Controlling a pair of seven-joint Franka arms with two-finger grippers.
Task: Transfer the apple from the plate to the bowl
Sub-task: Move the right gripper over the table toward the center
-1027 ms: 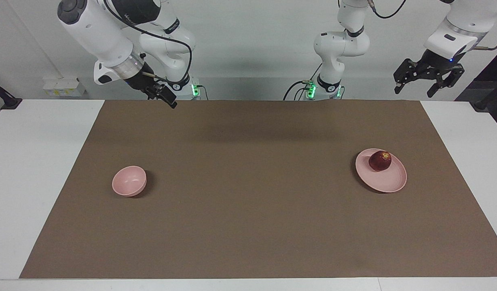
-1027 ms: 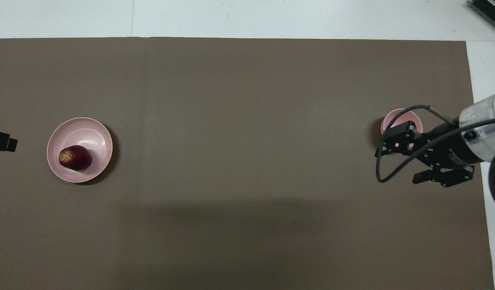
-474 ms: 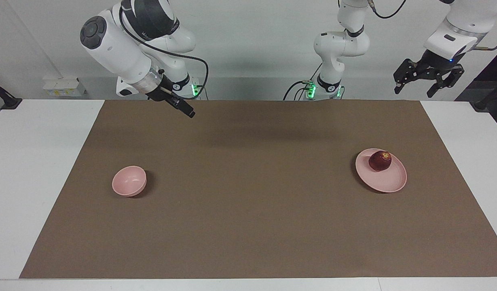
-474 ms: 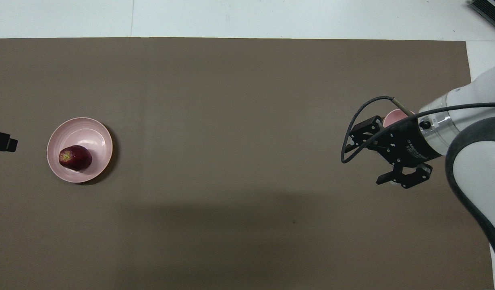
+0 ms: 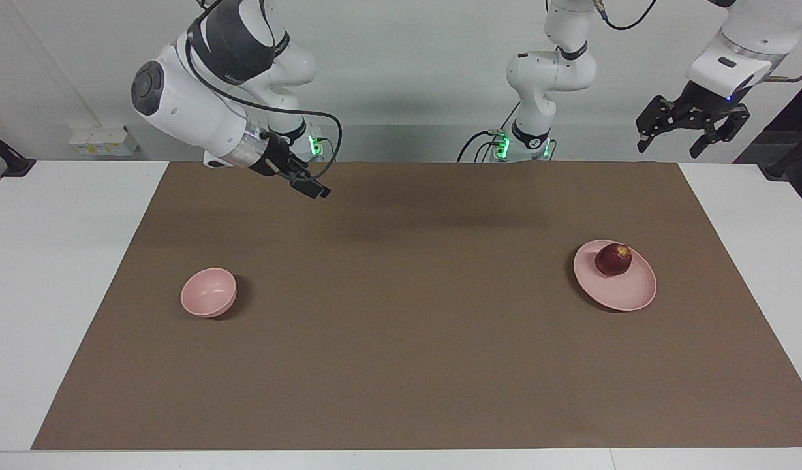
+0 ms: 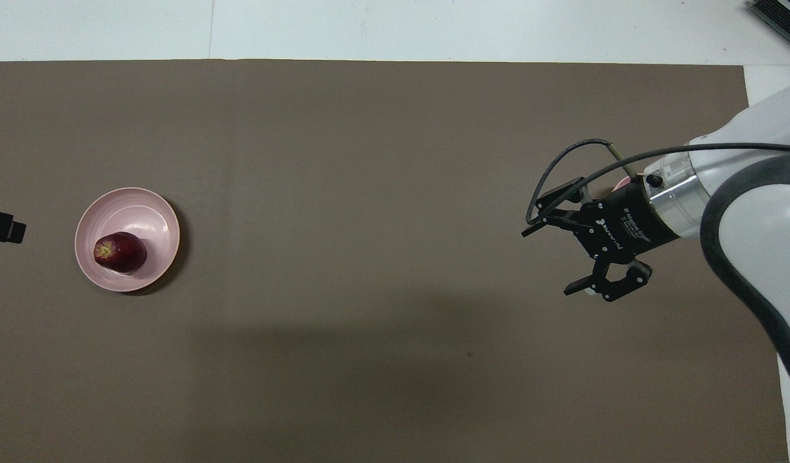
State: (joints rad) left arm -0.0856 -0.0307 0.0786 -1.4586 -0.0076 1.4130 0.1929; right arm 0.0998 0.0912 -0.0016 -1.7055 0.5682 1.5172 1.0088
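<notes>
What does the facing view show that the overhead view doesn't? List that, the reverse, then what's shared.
Facing only: the whole bowl and the whole left gripper, held high. Overhead only: the right gripper with fingers spread open, covering most of the bowl. Both: the apple on the plate.

One camera looks down from across the counter [image 5: 61, 261] toward the robots; the other looks steeply down from above them; both share the brown mat [image 5: 401, 326].
</notes>
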